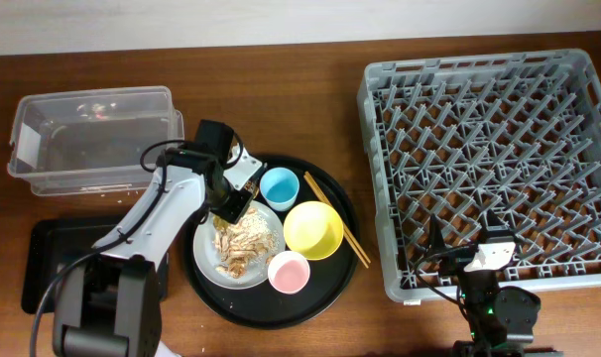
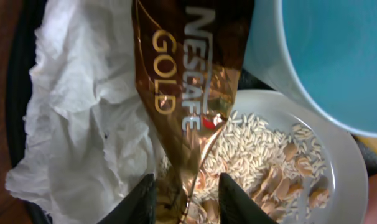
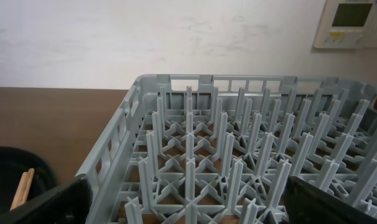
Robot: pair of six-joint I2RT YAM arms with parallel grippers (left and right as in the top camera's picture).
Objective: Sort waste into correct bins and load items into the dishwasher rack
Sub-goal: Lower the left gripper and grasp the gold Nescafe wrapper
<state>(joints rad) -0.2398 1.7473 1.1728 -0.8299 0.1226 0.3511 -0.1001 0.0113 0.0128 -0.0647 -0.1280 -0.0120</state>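
From overhead the left claw [image 1: 228, 201] is hovering at the plate's [image 1: 243, 273] eleven o'clock edge; its wrist view is showing fingers [image 2: 142, 200] parted around the light, crinkly, slippery gold wrapper [image 2: 188, 93], while the right claw [image 3: 188, 208] is idling open, empty, over the rack [image 3: 238, 155].

Round tray [image 1: 332, 288] left of rack [image 1: 489, 159]
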